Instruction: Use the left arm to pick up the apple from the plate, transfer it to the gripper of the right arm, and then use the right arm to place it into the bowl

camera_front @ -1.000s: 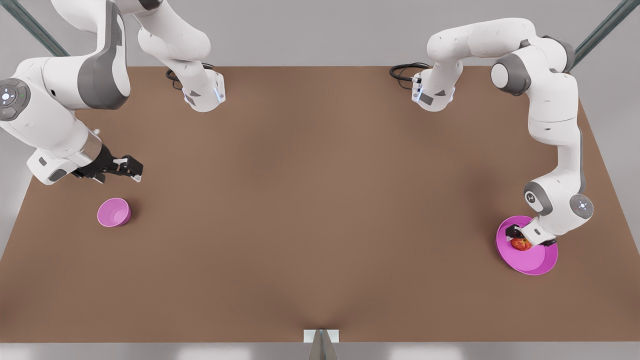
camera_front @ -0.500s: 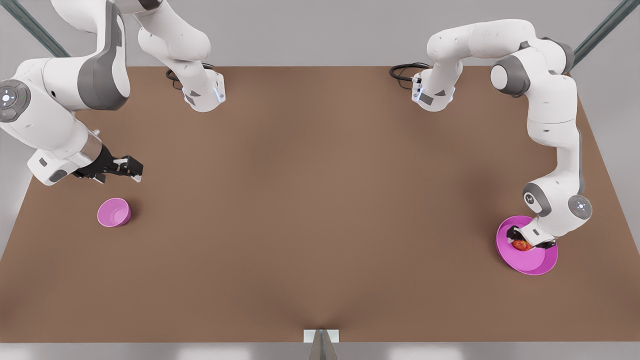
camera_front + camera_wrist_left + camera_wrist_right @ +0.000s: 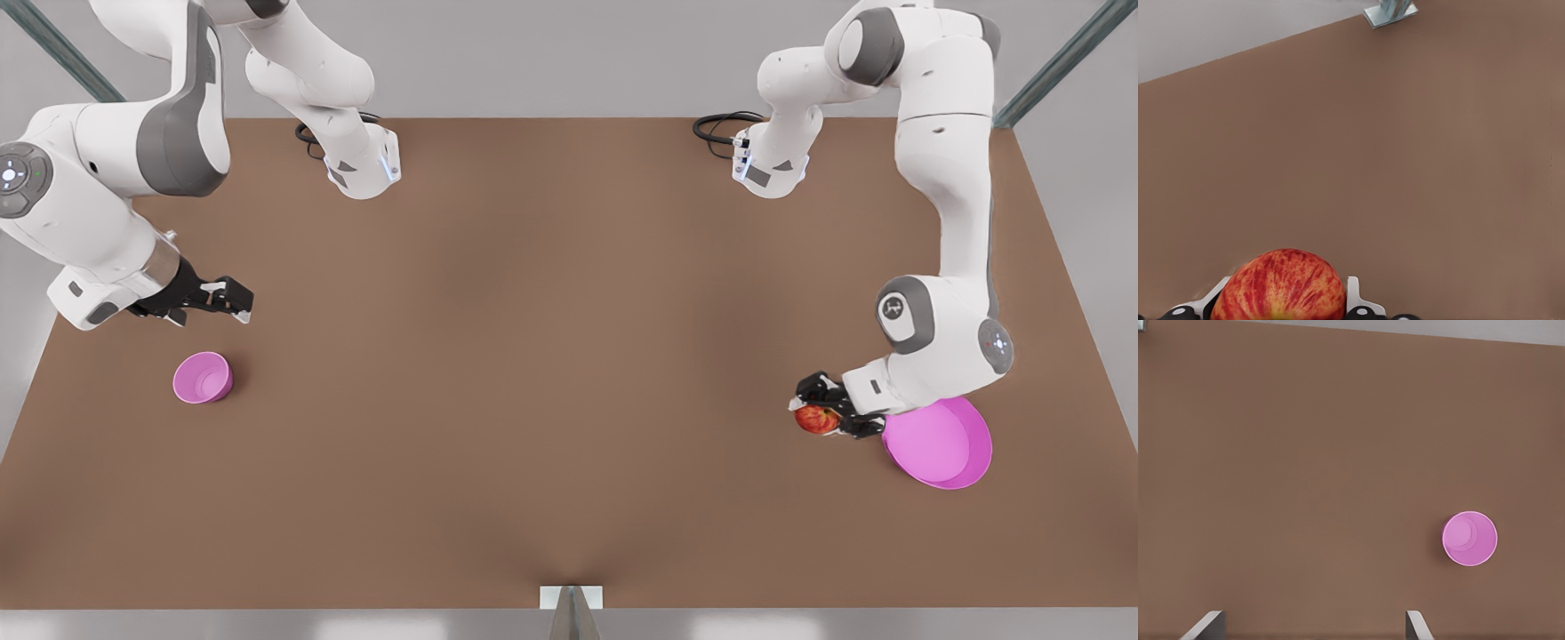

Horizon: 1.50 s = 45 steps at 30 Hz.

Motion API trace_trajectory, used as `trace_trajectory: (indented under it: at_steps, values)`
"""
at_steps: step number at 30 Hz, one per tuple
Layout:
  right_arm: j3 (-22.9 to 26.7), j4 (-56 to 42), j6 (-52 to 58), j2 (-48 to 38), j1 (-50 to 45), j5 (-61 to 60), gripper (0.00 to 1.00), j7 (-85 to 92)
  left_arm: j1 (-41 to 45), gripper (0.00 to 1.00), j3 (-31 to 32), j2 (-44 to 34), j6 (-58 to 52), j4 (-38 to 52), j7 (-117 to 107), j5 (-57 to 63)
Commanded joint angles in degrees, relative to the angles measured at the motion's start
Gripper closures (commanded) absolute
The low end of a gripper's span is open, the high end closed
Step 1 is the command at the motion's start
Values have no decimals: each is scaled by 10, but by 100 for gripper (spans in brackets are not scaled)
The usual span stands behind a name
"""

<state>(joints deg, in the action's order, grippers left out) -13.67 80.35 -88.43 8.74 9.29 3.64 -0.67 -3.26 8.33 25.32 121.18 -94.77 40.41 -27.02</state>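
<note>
Front view: left gripper clenched on the apple, held off the plate, just beside its rim toward the front view's left, above the brown table. Plate bare. Right gripper at the front view's left, fingers spread, waiting near the bowl, not touching. Left wrist view: apple gripped between the two fingers, table below. Right wrist view: bowl upright on table, two fingertips wide apart, nothing between.
</note>
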Motion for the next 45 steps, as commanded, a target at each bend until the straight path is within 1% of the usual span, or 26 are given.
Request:
trace_trajectory:
  at_steps: [1, 2, 5, 7, 8, 9, 11, 12, 13, 15, 16, 17, 18, 19, 20, 22, 24, 25, 27, 28, 30, 31, 32, 40, 42, 45]
  values:
    - [0, 0, 0, 0, 2, 0, 0, 7, 12, 23, 34, 5, -122, -1, 56, -214]
    - [0, 0, 0, 0, 2, 0, 0, 7, 35, 23, 34, 11, -121, -2, 104, -276]
    - [-1, 0, 0, 0, 1, 0, 0, 6, 120, 23, 34, 19, -47, -8, 269, -443]
    - [-1, 0, 0, 0, 1, 0, 0, 7, 156, 23, 34, 52, -25, -9, 449, -560]
    - [-2, 0, 0, 0, 0, 0, 0, 4, 178, 23, 35, 68, 8, -9, 521, -610]
    - [-4, 0, 0, 0, -2, 0, 0, -1, 198, 23, 39, 77, 32, -6, 586, -645]
    - [-16, -1, -1, 0, -5, -1, 0, -1, 194, 23, 56, 80, 31, -6, 666, -670]
    - [-25, -2, -1, 0, -5, -36, 0, -13, 195, 24, 62, 88, 31, -4, 694, -696]
    - [-25, -1, 0, 1, -5, -84, 0, -37, 193, 24, 82, 112, 30, 5, 754, -726]
    - [-26, -1, -13, 35, -8, -205, 0, -128, 179, 24, 111, 126, 29, 23, 778, -729]
    - [-24, -1, -51, 66, -3, -292, 0, -125, 180, 24, 114, 141, 29, 36, 793, -730]
    - [-21, 2, -94, 96, -2, -340, 0, -109, 181, 24, 123, 152, 31, 55, 813, -729]
    - [-21, 11, -146, 130, 2, -432, 0, -57, 184, 24, 125, 161, 32, 64, 835, -730]
    - [-23, 70, -192, 131, 15, -518, 0, 23, 188, 24, 125, 165, 32, 71, 850, -730]
    - [-23, 122, -206, 131, 34, -603, 0, 143, 192, 24, 143, 194, 34, 92, 883, -734]
    - [-24, 169, -249, 131, 33, -666, 0, 246, 204, 24, 155, 229, 69, 136, 888, -735]
    - [-35, 170, -268, 155, 28, -684, 0, 291, 222, 24, 156, 258, 87, 172, 888, -735]
    - [-36, 170, -263, 182, 27, -746, 0, 370, 224, 24, 159, 264, 104, 178, 888, -736]
    - [-64, 170, -261, 243, 31, -819, 0, 511, 232, 24, 166, 279, 115, 199, 888, -735]
    - [-65, 170, -227, 266, 32, -857, 0, 560, 235, 24, 167, 283, 117, 201, 888, -735]
    - [-72, 169, -188, 266, 34, -868, 0, 567, 236, 24, 166, 287, 117, 204, 888, -735]
    - [-86, 171, -186, 264, 32, -868, 0, 572, 236, 23, 166, 288, 117, 204, 888, -735]
    - [-87, 172, -186, 269, 28, -868, 0, 597, 236, 23, 166, 295, 117, 204, 890, -735]
    - [-87, 184, -197, 284, -18, -870, 0, 661, 239, 22, 167, 300, 117, 210, 897, -736]
    - [-96, 186, -220, 286, -29, -871, 0, 661, 241, 22, 167, 304, 117, 216, 897, -736]
    - [-95, 185, -235, 293, -33, -871, 0, 661, 244, 20, 171, 308, 118, 223, 897, -736]
